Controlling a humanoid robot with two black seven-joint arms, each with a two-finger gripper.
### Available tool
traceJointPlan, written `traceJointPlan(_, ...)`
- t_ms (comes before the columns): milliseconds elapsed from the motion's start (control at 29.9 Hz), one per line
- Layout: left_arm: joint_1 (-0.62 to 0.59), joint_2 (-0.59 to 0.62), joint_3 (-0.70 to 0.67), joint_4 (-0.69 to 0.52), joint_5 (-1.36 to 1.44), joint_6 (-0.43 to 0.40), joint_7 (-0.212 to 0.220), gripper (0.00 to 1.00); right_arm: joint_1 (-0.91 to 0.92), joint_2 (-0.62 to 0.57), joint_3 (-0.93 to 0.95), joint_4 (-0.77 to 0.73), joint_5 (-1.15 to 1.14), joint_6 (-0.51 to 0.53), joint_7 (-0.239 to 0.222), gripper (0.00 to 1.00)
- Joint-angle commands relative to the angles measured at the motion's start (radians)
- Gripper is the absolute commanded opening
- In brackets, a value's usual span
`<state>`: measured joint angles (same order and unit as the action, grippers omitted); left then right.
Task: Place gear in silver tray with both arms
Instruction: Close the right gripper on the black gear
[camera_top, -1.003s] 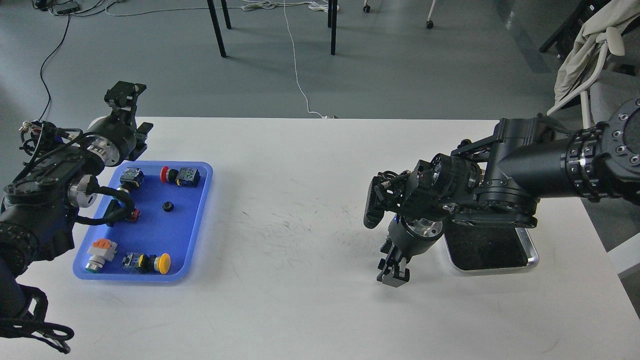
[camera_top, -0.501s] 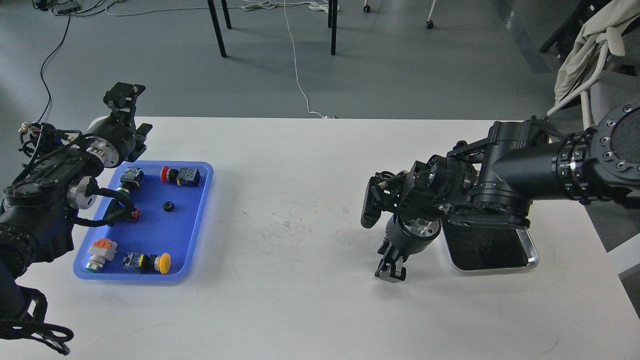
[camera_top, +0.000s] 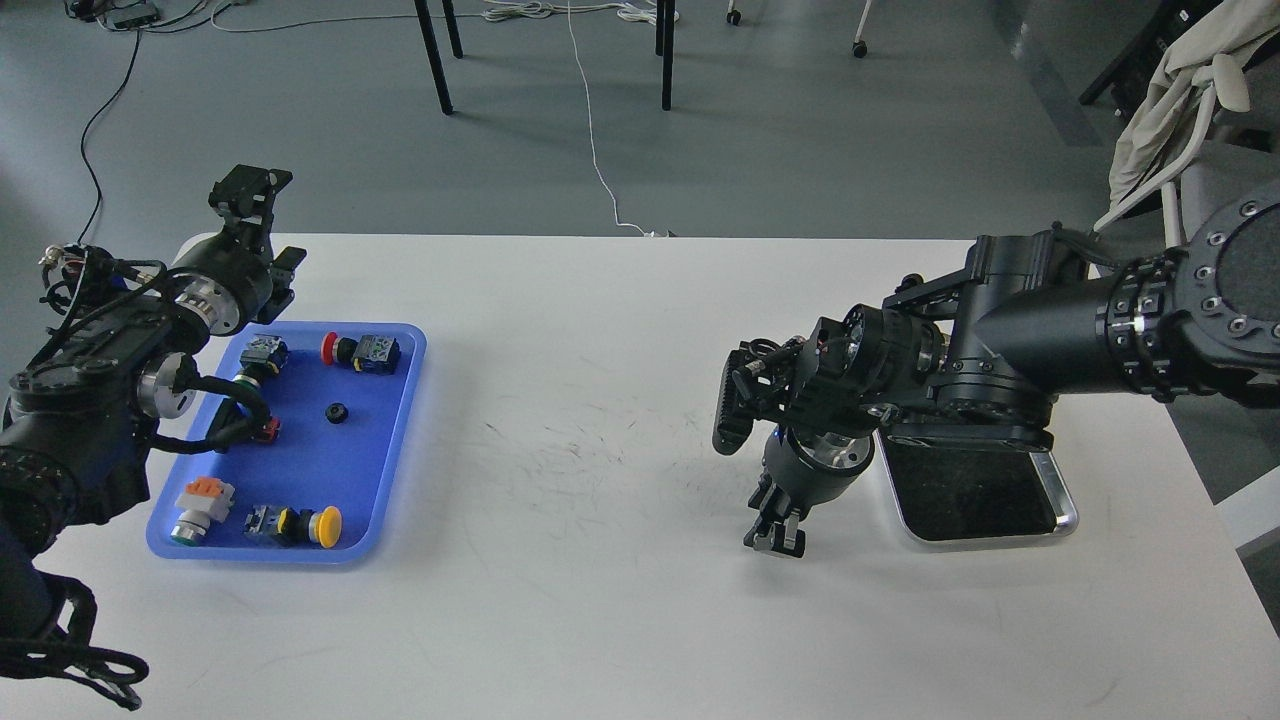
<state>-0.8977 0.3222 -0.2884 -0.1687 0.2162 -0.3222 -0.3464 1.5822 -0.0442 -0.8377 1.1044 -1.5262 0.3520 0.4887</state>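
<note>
Sitting untouched in the blue plastic tray (camera_top: 395, 440) at the table's left, the small black gear (camera_top: 337, 412) lies among push-button switches, well apart from the shiny silver tray (camera_top: 1062, 505) far off to the right. Pickup not yet begun, by my reading. Left gripper (camera_top: 245, 192) points up and away beyond the blue tray's far-left corner; its jaws I cannot tell. Right gripper (camera_top: 776, 532) hangs down just left of the silver tray, fingers close together, nothing visibly held. Next: left arm must swing down over the gear.

Two arms (camera_top: 1050, 330); silver tray (camera_top: 1062, 512); blue tray (camera_top: 395, 450); gear (camera_top: 336, 412); roughly six switches (camera_top: 362, 352).
</note>
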Motion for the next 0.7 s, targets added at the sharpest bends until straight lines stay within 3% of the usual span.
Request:
traceJointPlan(0,0.000,0.000,0.000,0.000,0.000,0.000,0.001,0.97,0.005,-0.002,-0.001,0.002,0.000,0.028,0.000,0.43)
traceJointPlan(669,0.014,0.003,0.000,0.000,0.000,-0.001,0.001,0.97,-0.010,0.033,0.000,-0.003,-0.002,0.035,0.000,0.38)
